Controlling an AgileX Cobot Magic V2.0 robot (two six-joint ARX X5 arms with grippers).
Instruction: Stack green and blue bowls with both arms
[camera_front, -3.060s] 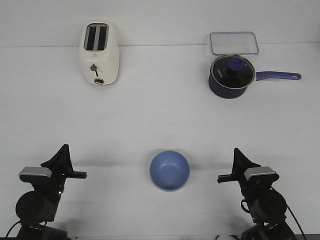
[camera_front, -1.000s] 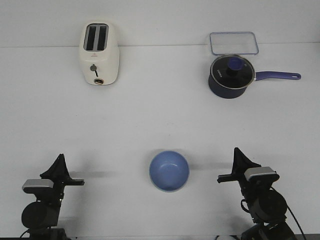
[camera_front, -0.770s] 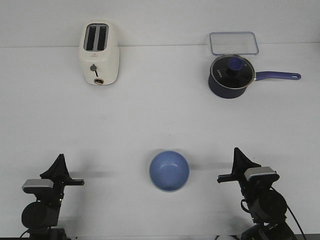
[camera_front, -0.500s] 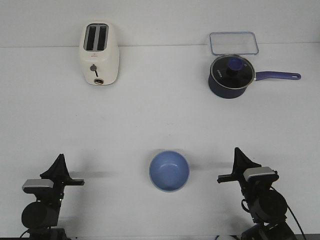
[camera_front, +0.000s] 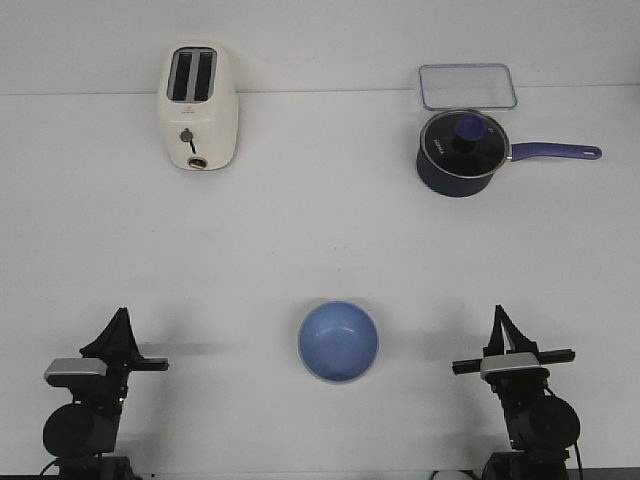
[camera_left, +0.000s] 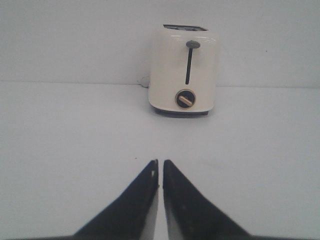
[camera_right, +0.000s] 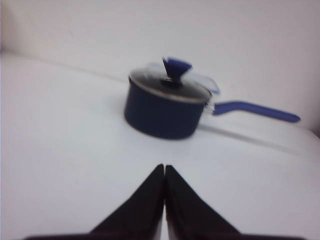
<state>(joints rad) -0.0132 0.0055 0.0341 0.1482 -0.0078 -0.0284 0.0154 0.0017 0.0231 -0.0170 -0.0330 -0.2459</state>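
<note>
Front view: blue bowl (camera_front: 339, 342) btwn both closed grippers, left gripper (camera_front: 121, 322) & right gripper (camera_front: 499, 323); toaster (camera_front: 199, 107), saucepan (camera_front: 462, 152) far back.

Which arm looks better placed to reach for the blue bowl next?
Neither clearly: the blue bowl sits about midway between the left tool and the right tool. Both are shut and hold nothing. No green bowl shows in any view.

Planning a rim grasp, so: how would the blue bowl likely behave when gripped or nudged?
The blue bowl looks rigid and smooth, so pointed fingers may slip on its rim. It sits upright and open on the table; a push would probably slide it. It seems small and empty, likely light.
</note>
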